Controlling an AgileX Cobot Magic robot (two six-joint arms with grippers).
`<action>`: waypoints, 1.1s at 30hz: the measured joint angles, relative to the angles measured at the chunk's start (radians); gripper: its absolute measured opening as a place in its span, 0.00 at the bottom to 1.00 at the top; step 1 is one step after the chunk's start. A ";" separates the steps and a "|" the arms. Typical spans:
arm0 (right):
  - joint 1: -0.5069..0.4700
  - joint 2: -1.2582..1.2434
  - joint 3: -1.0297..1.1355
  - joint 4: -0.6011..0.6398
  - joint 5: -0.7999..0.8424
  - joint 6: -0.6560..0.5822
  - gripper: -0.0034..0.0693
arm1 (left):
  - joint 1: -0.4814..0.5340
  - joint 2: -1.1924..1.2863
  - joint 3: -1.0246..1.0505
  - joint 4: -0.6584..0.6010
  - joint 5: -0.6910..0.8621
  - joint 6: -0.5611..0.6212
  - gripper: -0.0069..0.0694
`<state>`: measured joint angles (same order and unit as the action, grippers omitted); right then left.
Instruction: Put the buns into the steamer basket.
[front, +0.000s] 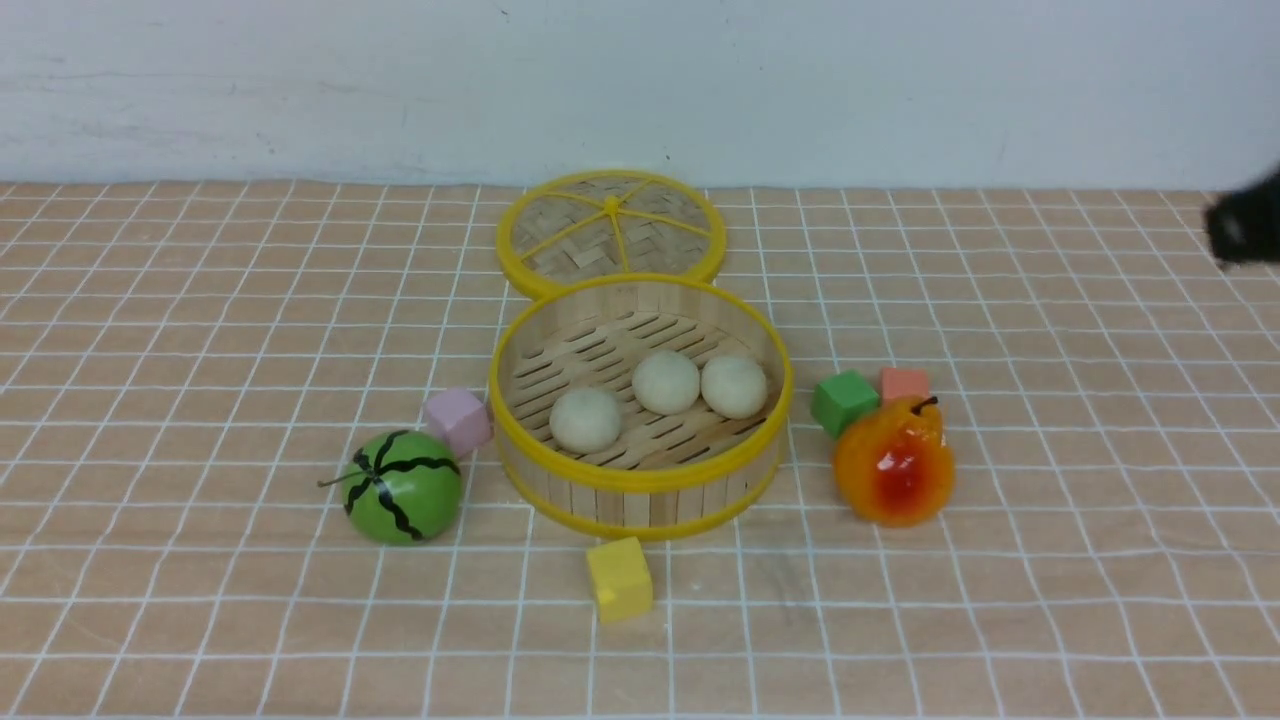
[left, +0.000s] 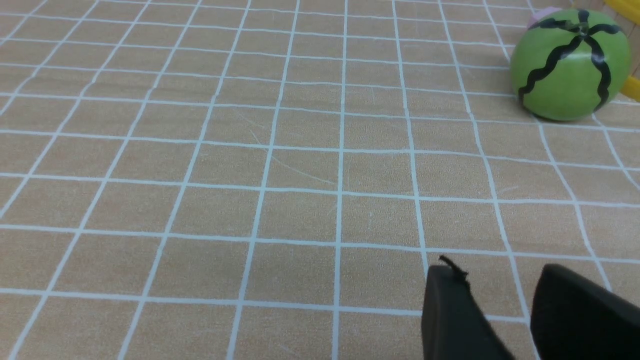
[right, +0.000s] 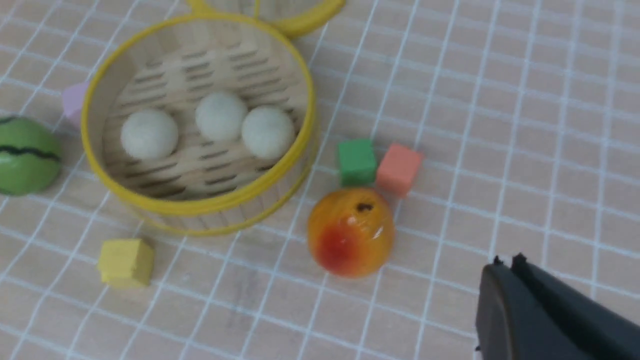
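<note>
All three cream-white buns (front: 586, 419) (front: 666, 381) (front: 733, 386) lie side by side on the slatted floor of the steamer basket (front: 640, 480), which stands mid-table. The right wrist view shows the same buns (right: 220, 115) inside the basket (right: 200, 206). My right gripper (right: 507, 262) is shut on nothing and hangs over bare cloth beyond the pear, well clear of the basket. In the front view it is a black blur (front: 1245, 228) at the far right edge. My left gripper (left: 495, 272) is open and empty over bare cloth, apart from the toy watermelon (left: 570, 65). It is outside the front view.
The woven lid (front: 610, 230) lies flat behind the basket. To the basket's left are the watermelon (front: 402, 487) and a pink cube (front: 457, 420). A yellow cube (front: 620, 578) sits in front. A green cube (front: 844, 401), a salmon cube (front: 904, 383) and a glossy pear (front: 893, 462) sit to the right.
</note>
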<state>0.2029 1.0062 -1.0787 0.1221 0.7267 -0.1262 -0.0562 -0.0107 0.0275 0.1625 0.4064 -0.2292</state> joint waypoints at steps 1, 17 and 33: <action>0.000 -0.013 0.017 0.000 -0.015 0.000 0.02 | 0.000 0.000 0.000 0.000 0.000 0.000 0.40; 0.000 -0.575 0.683 0.048 -0.359 0.049 0.03 | 0.000 0.000 0.000 0.000 0.000 0.000 0.40; -0.021 -0.622 0.729 0.016 -0.287 0.052 0.03 | 0.000 0.000 0.000 0.000 0.000 0.000 0.40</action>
<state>0.1816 0.3844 -0.3494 0.1382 0.4400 -0.0741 -0.0562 -0.0107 0.0275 0.1625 0.4064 -0.2292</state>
